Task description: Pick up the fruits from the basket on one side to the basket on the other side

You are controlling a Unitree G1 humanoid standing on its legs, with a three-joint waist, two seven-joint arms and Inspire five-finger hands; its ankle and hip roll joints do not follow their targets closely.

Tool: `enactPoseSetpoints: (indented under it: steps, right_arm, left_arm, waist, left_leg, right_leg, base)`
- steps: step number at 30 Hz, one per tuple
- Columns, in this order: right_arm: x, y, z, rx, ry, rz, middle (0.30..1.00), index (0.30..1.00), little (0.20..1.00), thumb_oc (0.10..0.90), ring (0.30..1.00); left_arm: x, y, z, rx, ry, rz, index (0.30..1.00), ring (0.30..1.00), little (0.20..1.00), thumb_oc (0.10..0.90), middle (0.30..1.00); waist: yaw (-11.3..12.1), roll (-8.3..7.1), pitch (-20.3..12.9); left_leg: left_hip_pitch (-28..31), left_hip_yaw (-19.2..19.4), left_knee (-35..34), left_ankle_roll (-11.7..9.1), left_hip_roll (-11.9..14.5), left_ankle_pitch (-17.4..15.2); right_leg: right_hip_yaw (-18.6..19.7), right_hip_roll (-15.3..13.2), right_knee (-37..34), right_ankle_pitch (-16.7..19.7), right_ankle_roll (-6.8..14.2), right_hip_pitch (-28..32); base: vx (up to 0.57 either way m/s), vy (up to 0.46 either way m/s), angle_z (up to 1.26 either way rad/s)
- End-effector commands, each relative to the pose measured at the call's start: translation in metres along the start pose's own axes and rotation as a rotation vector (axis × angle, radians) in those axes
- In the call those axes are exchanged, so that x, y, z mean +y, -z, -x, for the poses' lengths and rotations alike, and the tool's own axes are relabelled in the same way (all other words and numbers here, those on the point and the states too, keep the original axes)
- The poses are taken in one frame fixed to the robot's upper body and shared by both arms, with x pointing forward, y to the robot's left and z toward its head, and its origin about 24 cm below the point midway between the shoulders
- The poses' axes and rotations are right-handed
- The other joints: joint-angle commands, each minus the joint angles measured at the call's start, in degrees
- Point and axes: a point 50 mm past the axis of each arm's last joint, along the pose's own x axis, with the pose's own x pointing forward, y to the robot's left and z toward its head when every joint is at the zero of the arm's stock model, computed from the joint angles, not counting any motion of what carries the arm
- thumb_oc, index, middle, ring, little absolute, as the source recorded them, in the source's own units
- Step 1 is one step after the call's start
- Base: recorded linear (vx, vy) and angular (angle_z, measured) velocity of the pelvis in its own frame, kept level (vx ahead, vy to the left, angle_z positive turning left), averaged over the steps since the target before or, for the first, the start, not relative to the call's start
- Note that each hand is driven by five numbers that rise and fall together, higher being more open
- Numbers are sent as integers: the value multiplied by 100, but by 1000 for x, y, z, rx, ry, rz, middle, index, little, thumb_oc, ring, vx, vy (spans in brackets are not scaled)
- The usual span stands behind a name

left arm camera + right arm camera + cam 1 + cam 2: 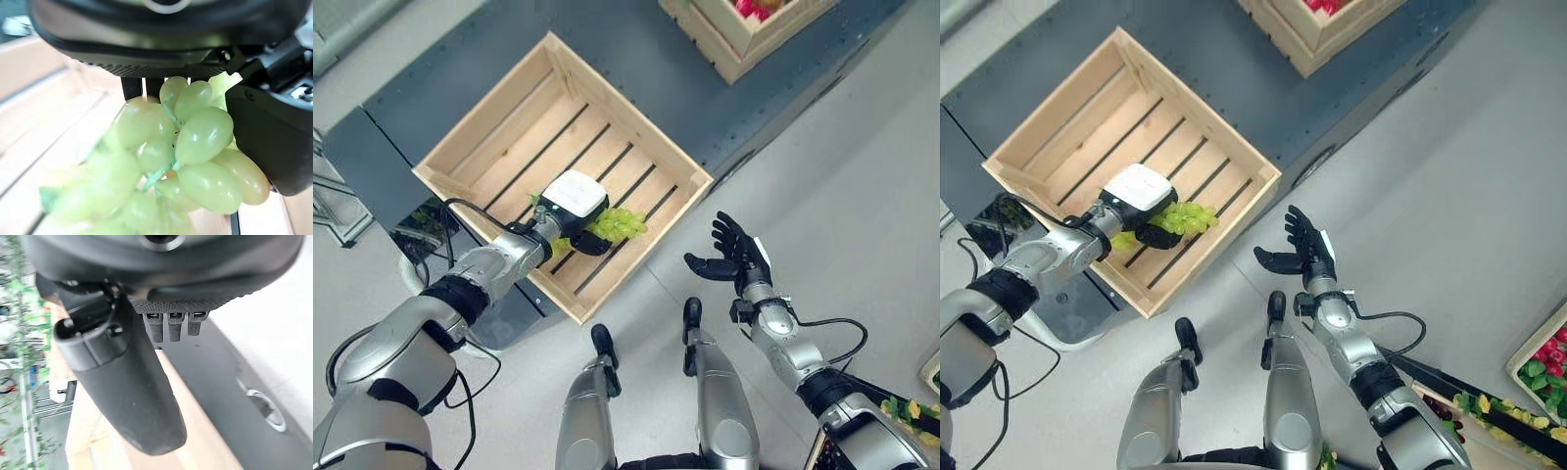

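left hand [576, 211]: inside the wooden crate, fingers curled round the green grape bunch, white cover on top of the hand
grape bunch [617, 225]: green, held in the left hand just above the crate slats near the crate's near right side; part of the bunch sticks out past the hand toward the right wall
grape bunch close-up [195, 147]: hangs pressed between thumb and fingers, slats right under it; cannot tell if it touches them
wooden crate [480, 122]: light wood, slatted bottom, sits on the dark tabletop [636, 69]; apart from the grapes, bare slats
right hand [734, 257]: over the floor, well apart from the crate, palm facing left, fingers spread and straight, holds nothing
second crate [724, 49]: far right end of the tabletop, red fruit inside
floor crate [1542, 377]: lower right edge, red and yellow fruit with green leaves
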Motion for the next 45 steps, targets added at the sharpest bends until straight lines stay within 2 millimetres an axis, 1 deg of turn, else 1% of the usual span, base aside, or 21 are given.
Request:
enactPoseSetpoints:
  steps: [1, 4, 7, 8, 11, 16, 17, 18, 19, 20, 23, 24, 27, 29, 35, 39, 45]
  right_arm:
    - [-6, -39, 6, -262, -12, 92, 900, 900, 900, 800, 900]
    - [-3, -30, 17, -262, -42, 179, 900, 900, 900, 800, 900]
    - [0, -24, 24, -256, -81, 237, 900, 900, 900, 800, 900]
    - [0, -23, 25, -258, -90, 246, 900, 900, 900, 800, 900]
    - [3, -15, 33, -227, -149, 253, 900, 900, 900, 800, 900]
    - [6, -2, 45, -174, -208, 210, 900, 900, 900, 800, 900]
    - [9, 0, 47, -163, -222, 187, 900, 900, 900, 800, 900]
    - [10, 1, 47, -158, -226, 178, 900, 900, 900, 800, 900]
    - [13, 4, 48, -145, -236, 143, 900, 900, 900, 800, 900]
    - [14, 4, 48, -145, -238, 138, 900, 900, 900, 800, 900]
    - [24, 3, 48, -160, -264, 100, 900, 900, 900, 800, 900]
    - [24, 3, 48, -159, -264, 100, 900, 900, 900, 800, 900]
    - [32, -4, 45, -186, -300, 102, 900, 900, 900, 800, 900]
    - [35, -8, 43, -195, -315, 70, 900, 900, 900, 800, 900]
    - [52, -31, 35, -272, -361, -37, 900, 900, 900, 800, 900]
    - [65, -42, 31, -276, -411, -145, 900, 900, 900, 800, 900]
    - [84, -49, 28, -251, -473, -282, 900, 900, 900, 800, 900]
  left_arm:
    - [44, 19, 7, 73, -326, 140, 300, 300, 300, 400, 300]
    - [21, 16, 25, 108, -385, 270, 300, 300, 300, 400, 300]
    - [5, 11, 36, 132, -405, 354, 300, 300, 300, 400, 300]
    - [4, 10, 37, 138, -410, 367, 300, 300, 300, 400, 300]
    - [-12, 2, 48, 174, -416, 519, 300, 300, 300, 400, 300]
    - [-23, -9, 56, 183, -398, 703, 300, 300, 300, 400, 300]
    - [-24, -13, 56, 190, -393, 774, 300, 300, 300, 400, 300]
    - [-24, -14, 56, 192, -391, 805, 300, 300, 300, 400, 300]
    - [-26, -18, 54, 195, -377, 903, 300, 300, 300, 400, 300]
    - [-26, -19, 54, 195, -375, 916, 300, 300, 300, 400, 300]
    - [-22, -26, 52, 163, -390, 1081, 300, 300, 300, 400, 300]
    - [-22, -26, 52, 163, -390, 1082, 300, 300, 300, 400, 300]
    - [-11, -32, 47, 105, -420, 1231, 300, 300, 300, 400, 300]
    - [-5, -36, 43, 71, -428, 1315, 300, 300, 300, 400, 300]
    - [10, -52, 36, -19, -469, 1524, 300, 300, 300, 400, 300]
    - [14, -62, 31, -60, -460, 1589, 300, 300, 300, 400, 300]
    - [17, -73, 24, -103, -448, 1645, 300, 300, 300, 400, 300]
  waist:
    - [137, 118, -220]
    - [171, 218, -590]
    - [190, 271, -902]
    - [187, 277, -935]
    - [225, 304, -1375]
    - [299, 331, -1803]
    - [319, 342, -1894]
    - [326, 347, -1930]
    - [363, 359, -2020]
    - [365, 362, -2028]
    - [423, 385, -2174]
    - [420, 385, -2174]
    - [458, 427, -2288]
    - [464, 434, -2339]
    - [522, 458, -2443]
    - [543, 462, -2509]
    - [576, 442, -2618]
  left_leg:
    - [210, -35, 236, 75, -287, -428]
    - [699, -65, -324, 60, -347, -315]
    - [1031, -82, -671, 41, -370, -231]
    - [1077, -86, -720, 37, -371, -215]
    - [1476, -76, -1117, 6, -347, -130]
    - [1856, -122, -1455, -11, -334, -66]
    - [1954, -143, -1557, -16, -326, -53]
    - [1999, -155, -1607, -15, -326, -44]
    - [2102, -180, -1716, -18, -316, -26]
    - [2122, -187, -1739, -18, -315, -18]
    - [2170, -248, -1760, -35, -288, -30]
    - [2170, -250, -1760, -35, -288, -30]
    - [2176, -308, -1760, -47, -267, -36]
    - [2214, -303, -1760, -42, -252, -35]
    - [2344, -323, -1760, -12, -228, -87]
    - [2405, -328, -1760, 3, -216, -122]
    - [2468, -338, -1760, 10, -194, -148]
  right_leg:
    - [-130, -12, -165, -589, 64, 865]
    - [-180, -18, -553, -534, 108, 1293]
    - [-218, -2, -809, -489, 128, 1587]
    - [-224, 0, -844, -479, 132, 1627]
    - [-303, 2, -1162, -396, 167, 1986]
    - [-425, 8, -1441, -336, 192, 2373]
    - [-470, 10, -1500, -343, 191, 2476]
    - [-489, 14, -1529, -346, 190, 2522]
    - [-560, 11, -1578, -361, 189, 2630]
    - [-570, 10, -1578, -367, 188, 2645]
    - [-669, -8, -1578, -392, 197, 2731]
    - [-670, -8, -1578, -392, 197, 2731]
    - [-754, -12, -1578, -415, 186, 2796]
    - [-780, -7, -1578, -437, 167, 2852]
    - [-826, 5, -1578, -509, 126, 3010]
    - [-839, 18, -1578, -550, 115, 3082]
    - [-822, 48, -1578, -580, 104, 3136]
  base:
    - [71, 10, -5]
    - [106, 24, 4]
    - [96, 27, 4]
    - [82, 16, 2]
    - [111, -8, 2]
    - [100, -48, 5]
    - [46, -59, 9]
    - [44, -85, 13]
    - [27, -57, 10]
    - [20, -65, 5]
    - [4, -53, 5]
    - [3, -35, 5]
    - [12, -22, 9]
    - [46, -14, 5]
    - [57, -11, 1]
    - [41, -10, 5]
    - [39, -20, 2]
